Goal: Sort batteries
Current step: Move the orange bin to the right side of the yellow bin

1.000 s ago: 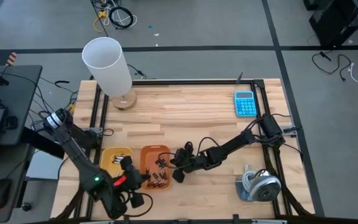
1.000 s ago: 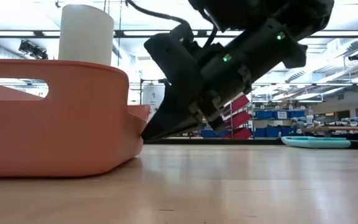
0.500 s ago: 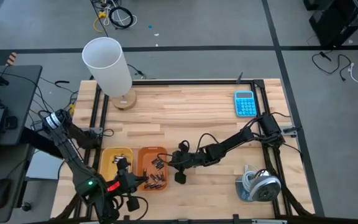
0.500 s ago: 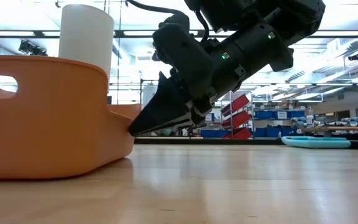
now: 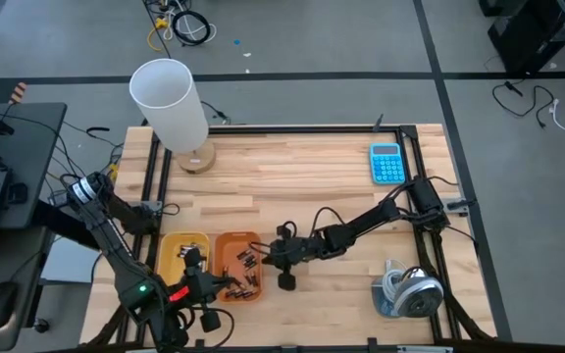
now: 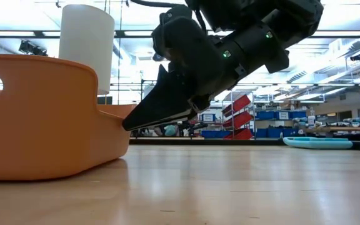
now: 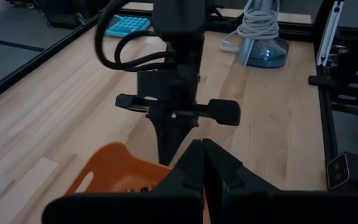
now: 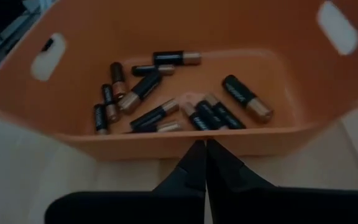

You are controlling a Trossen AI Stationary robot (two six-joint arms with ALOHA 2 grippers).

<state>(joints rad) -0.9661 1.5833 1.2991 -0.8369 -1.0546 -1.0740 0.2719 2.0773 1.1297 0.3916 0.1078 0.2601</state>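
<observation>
The batteries (image 8: 166, 93) lie loose on the floor of the orange bin (image 8: 166, 143), just ahead of the right gripper (image 8: 204, 152) and below its tips. This gripper is fully closed, holds nothing, and its tips sit at the near rim of the bin; I cannot tell if they touch it. The left gripper (image 7: 202, 155) is also closed and empty, at the opposite side of the bin. Behind the right gripper, a blue calculator and a device with a coiled white cord are on the wooden table (image 5: 302, 186).

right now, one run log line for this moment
right gripper shut, at orange bin rim | batteries in bin | left gripper shut, nearby
</observation>
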